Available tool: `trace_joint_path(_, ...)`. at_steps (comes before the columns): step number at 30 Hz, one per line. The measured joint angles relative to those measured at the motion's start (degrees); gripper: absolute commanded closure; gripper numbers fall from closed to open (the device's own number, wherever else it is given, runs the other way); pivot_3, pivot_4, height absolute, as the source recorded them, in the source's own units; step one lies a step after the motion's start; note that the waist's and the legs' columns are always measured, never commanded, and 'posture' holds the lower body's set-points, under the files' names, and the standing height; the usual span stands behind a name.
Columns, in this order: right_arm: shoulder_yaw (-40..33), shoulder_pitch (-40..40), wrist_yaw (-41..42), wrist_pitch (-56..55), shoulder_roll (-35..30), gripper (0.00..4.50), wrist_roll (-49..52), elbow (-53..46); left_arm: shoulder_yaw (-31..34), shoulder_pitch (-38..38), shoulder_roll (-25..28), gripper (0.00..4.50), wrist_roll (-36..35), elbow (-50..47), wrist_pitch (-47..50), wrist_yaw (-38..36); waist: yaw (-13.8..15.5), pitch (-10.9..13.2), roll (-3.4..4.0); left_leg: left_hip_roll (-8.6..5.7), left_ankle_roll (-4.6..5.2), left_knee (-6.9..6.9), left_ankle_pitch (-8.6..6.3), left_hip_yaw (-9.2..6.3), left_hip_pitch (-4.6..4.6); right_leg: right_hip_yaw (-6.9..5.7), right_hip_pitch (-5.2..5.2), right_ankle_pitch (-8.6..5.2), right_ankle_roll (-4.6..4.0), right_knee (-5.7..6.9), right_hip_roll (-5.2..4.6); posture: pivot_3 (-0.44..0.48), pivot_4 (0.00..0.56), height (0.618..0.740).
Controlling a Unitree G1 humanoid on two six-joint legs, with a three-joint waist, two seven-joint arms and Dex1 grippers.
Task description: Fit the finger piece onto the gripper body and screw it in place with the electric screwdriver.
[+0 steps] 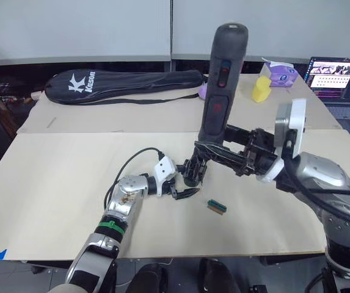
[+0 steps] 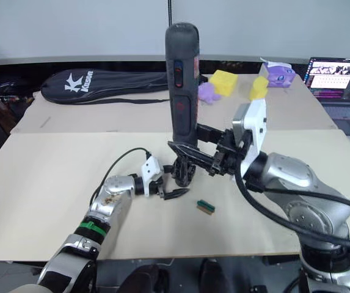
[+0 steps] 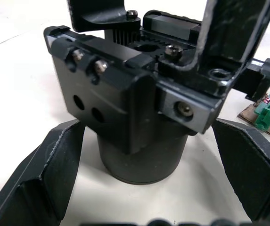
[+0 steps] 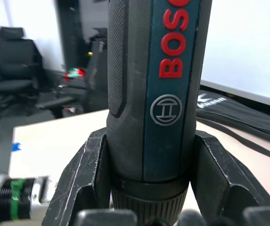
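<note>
The electric screwdriver stands nearly upright, long axis vertical, butt end up and working end down over the gripper body. Its bit is hidden behind the right gripper and the gripper body. The right gripper holds the screwdriver low on its barrel, one finger pressed against each side, as the right wrist view shows. The barrel is dark grey with a textured grip panel, a blue strip with red lettering and a round logo.

The gripper body stands on the near table, near its middle, directly below the screwdriver. In the left wrist view it is a black block on a round black base, with several screw heads on its faces and gear teeth showing at the top. A black pointed finger of the left gripper projects low beside the gripper body, its long axis roughly level and its tip pointing toward the robot's right. Whether the finger piece is fully seated cannot be told.

The left gripper lies low on the table at the gripper body. Its fingers are spread, one on each side of the round base, with gaps between them and the base.

A small green block lies on the table just right of the left gripper's fingertip, apart from it. On the far table lie a black racket bag, yellow and purple objects, and a laptop.
</note>
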Motion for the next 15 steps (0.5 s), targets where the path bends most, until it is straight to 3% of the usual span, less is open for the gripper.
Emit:
trace_joint_path(6,1.7,-8.0,0.0,2.2,2.5,2.57,2.2,4.1,-0.2,0.0,0.1,0.00,0.2,-0.2,0.0,0.7,0.1,0.0,0.01,0.00,-0.04,-0.01,0.02,-0.01,-0.01,-0.03,-0.01,0.00,0.00,0.01,-0.02,0.000,0.150,0.723)
trace_joint_path(9,3.4,-9.8,0.3,3.0,3.2,2.57,1.7,5.5,-0.2,0.0,0.1,0.81,0.2,-0.2,0.0,0.6,0.1,0.0,0.01,-0.01,-0.04,-0.01,0.02,-0.01,-0.02,-0.02,-0.02,0.00,0.00,0.01,-0.03,0.000,0.150,0.723)
trace_joint_path(12,5.0,-11.1,1.3,3.0,3.7,2.57,-0.7,6.5,-0.3,0.0,0.4,2.21,0.2,-0.2,-0.3,0.4,0.0,0.0,0.01,0.00,-0.05,-0.01,0.02,0.00,-0.02,-0.03,-0.03,0.00,0.00,0.02,-0.02,0.000,0.150,0.723)
trace_joint_path(15,6.7,-12.0,2.6,2.9,4.4,2.57,-3.4,7.6,-0.4,0.0,0.6,2.22,0.3,-0.2,-0.6,0.4,0.0,0.0,0.01,0.00,-0.05,-0.01,0.03,-0.01,-0.02,-0.03,-0.04,0.00,0.00,0.02,-0.02,0.000,0.150,0.723)
